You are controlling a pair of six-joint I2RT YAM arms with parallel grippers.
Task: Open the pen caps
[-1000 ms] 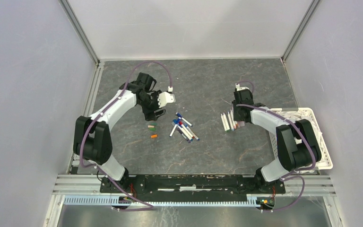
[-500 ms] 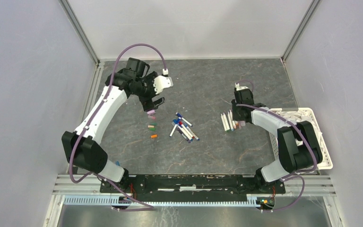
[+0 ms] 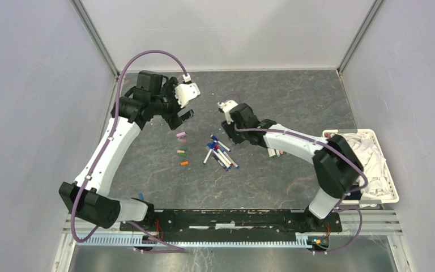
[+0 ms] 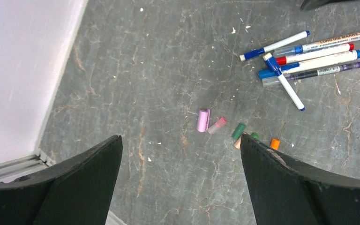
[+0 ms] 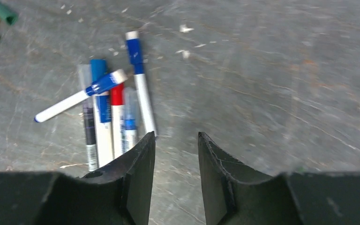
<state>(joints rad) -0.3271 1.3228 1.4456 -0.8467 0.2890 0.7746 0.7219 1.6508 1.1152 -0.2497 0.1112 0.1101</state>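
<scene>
1. Pincer on the left arm point(image 4: 180, 138) is spread wide. There is nothing between its black fingers point(image 4: 75, 187), and it hangs above the dark grey, stone-patterned counter point(image 4: 145, 70).
2. Below that gap, the stubby plastic pen caps point(image 4: 203, 120) lie loose on the counter in a ragged row of lilac, pink, green, peach and orange. Nothing touches them.
3. The right arm's pincer point(image 5: 176, 136) has its fingers a narrow way apart with only bare counter between them. It holds nothing and is just beside the pen pile.
4. The thin white-barrelled marker pens point(image 5: 108, 103), with blue, red and purple ends, lie heaped mid-counter to the right of the caps. One lies crosswise over the others.
5. From above, a few more white pens point(image 3: 272, 152) show beside the right forearm, partly hidden.
6. A white plastic basket point(image 3: 393, 190) at the counter's right edge holds crumpled white cloth point(image 3: 368, 156).
</scene>
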